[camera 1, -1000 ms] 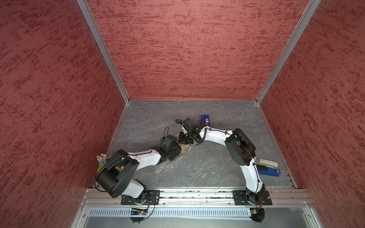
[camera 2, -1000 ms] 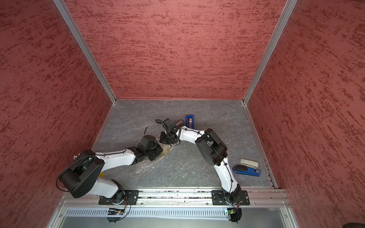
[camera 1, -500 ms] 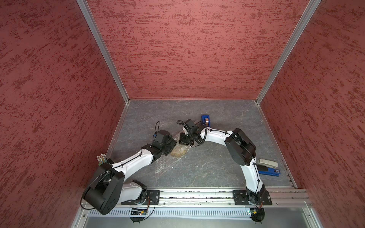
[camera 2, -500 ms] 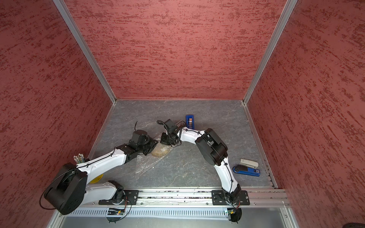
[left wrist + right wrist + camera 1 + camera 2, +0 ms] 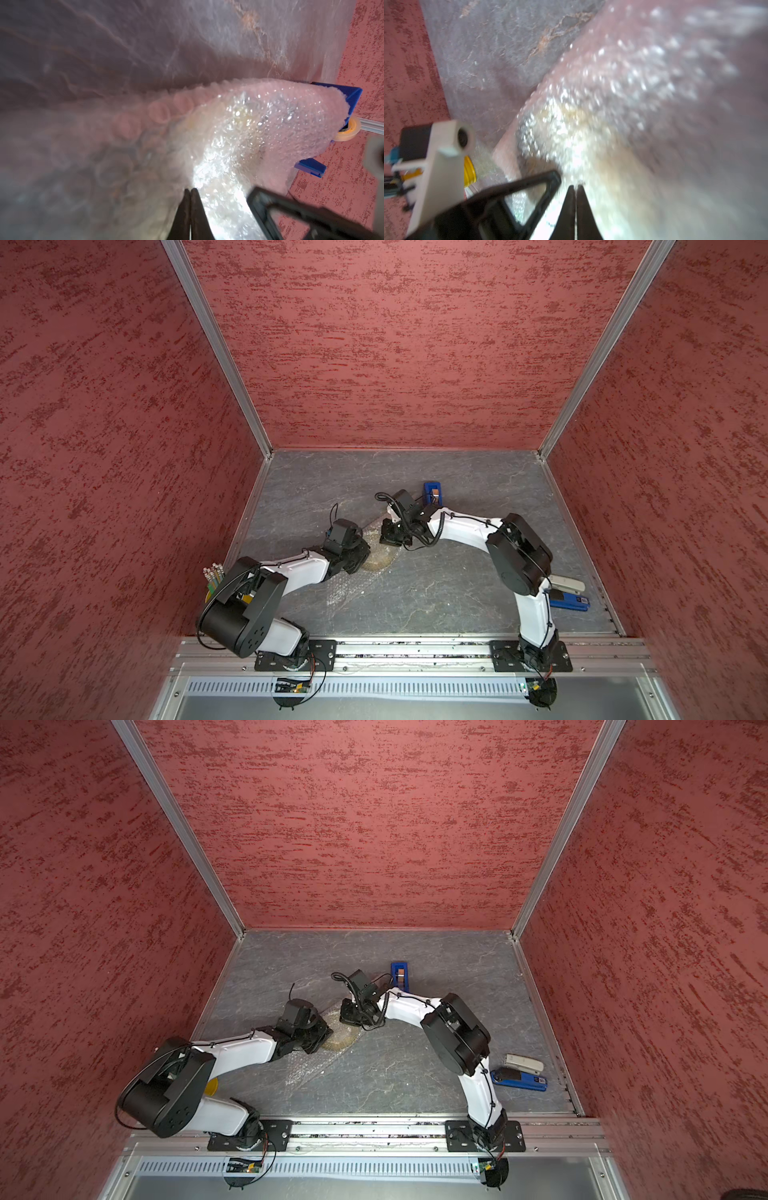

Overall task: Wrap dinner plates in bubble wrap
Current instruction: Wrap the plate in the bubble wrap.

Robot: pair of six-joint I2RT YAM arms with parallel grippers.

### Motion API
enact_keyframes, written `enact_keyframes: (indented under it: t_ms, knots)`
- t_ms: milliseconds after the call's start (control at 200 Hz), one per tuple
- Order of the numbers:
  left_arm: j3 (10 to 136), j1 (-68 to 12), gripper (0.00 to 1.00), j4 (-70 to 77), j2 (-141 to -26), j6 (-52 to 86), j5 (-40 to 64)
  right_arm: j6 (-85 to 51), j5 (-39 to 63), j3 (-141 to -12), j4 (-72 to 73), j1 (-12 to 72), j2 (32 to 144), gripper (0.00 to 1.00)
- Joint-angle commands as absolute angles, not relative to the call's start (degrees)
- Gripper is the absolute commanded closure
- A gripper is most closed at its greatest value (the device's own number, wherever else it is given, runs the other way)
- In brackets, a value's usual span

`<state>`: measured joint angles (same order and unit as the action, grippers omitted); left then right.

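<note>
The yellow dinner plate lies mid-table under the bubble wrap, showing only as a yellowish disc through the clear sheet. A loose tail of wrap runs toward the near left. My left gripper is at the plate's left edge, tips pinched together in a fold of the wrap. From the far side my right gripper reaches down, shut on the wrap over the plate. The plate's pattern is hidden.
A blue tape dispenser stands just behind the right wrist. Two staplers, white and blue, lie at the right edge. A yellow pencil cup sits by the left wall behind the left arm.
The left arm swung out to the left, then came back in to the plate's edge, and its jaws closed tighter. The right arm stayed over the plate.
</note>
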<state>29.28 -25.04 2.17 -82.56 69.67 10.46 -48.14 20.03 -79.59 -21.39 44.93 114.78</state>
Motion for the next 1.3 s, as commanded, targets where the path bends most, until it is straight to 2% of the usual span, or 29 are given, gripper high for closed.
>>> enact_keyframes:
  t_ms: [0,220,386,456,566,807,927,1052,1162,1298]
  knots:
    - [28.5,-24.6,0.93,1.0,-81.8,68.9,10.5,-48.4,18.6,-74.7,-22.0,45.9,110.9,0.92]
    - [29.7,-24.8,0.9,0.3,-81.7,68.3,10.9,-48.8,18.4,-68.7,-20.7,46.0,110.5,0.93]
    - [31.2,-26.9,0.72,0.0,-80.3,67.4,12.1,-48.4,17.9,-69.0,-21.2,46.0,110.5,0.93]
    - [32.3,-28.4,0.68,-0.9,-79.7,66.9,11.9,-48.3,17.6,-69.6,-21.5,46.0,110.6,0.93]
    - [32.4,-29.0,0.69,-0.4,-80.4,67.6,10.6,-48.2,17.6,-70.2,-21.4,46.0,110.0,0.92]
    - [33.9,-28.5,0.8,3.1,-86.1,68.5,12.9,-46.3,16.1,-73.6,-24.7,45.9,109.4,0.91]
    - [33.1,-28.5,0.81,1.2,-86.0,68.6,12.5,-43.6,11.2,-78.1,-29.4,44.0,107.8,0.83]
    - [31.3,-28.1,0.82,0.2,-85.5,68.6,12.7,-40.6,5.9,-84.5,-34.8,40.3,108.2,0.65]
    - [30.5,-27.5,0.82,-0.4,-85.0,68.6,12.5,-37.2,1.2,-91.7,-39.2,37.4,112.0,0.59]
    - [30.4,-27.1,0.82,-0.9,-84.6,68.6,12.2,-33.8,0.6,-99.1,-39.7,34.5,118.6,0.53]
